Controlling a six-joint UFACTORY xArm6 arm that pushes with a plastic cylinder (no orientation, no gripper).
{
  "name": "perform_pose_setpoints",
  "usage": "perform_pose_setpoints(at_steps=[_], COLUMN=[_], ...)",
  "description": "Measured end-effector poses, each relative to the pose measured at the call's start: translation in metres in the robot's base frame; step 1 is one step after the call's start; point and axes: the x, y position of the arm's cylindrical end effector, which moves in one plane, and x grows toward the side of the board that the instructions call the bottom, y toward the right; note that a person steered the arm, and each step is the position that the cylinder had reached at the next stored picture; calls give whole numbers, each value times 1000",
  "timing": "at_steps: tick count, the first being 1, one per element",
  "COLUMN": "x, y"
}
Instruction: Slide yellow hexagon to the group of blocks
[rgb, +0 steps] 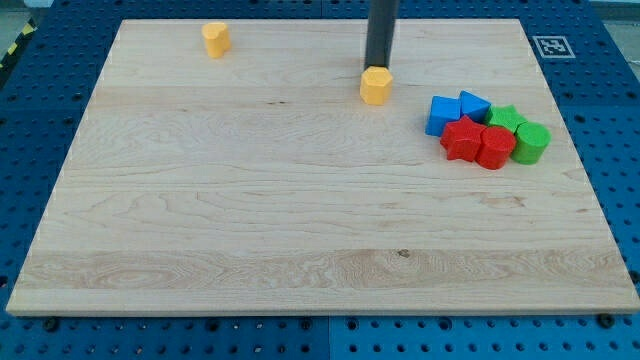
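A yellow hexagon (375, 86) sits on the wooden board (250, 220) right of centre near the view's top. My tip (379, 66) stands just behind it, toward the view's top, touching or nearly touching it. The group of blocks lies to the hexagon's right: two blue blocks (443, 114) (473, 104), a red star (462, 138), a red block (494, 146), a green star (507, 119) and a green cylinder (531, 142), all packed together.
A second yellow block (216, 39) stands alone near the view's top left. A fiducial marker (550, 45) sits at the board's top right corner. Blue perforated table surrounds the board.
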Motion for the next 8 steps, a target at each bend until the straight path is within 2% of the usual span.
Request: perform_pose_setpoints(at_steps=[2, 4, 8], x=[12, 12, 78], y=[15, -34, -43])
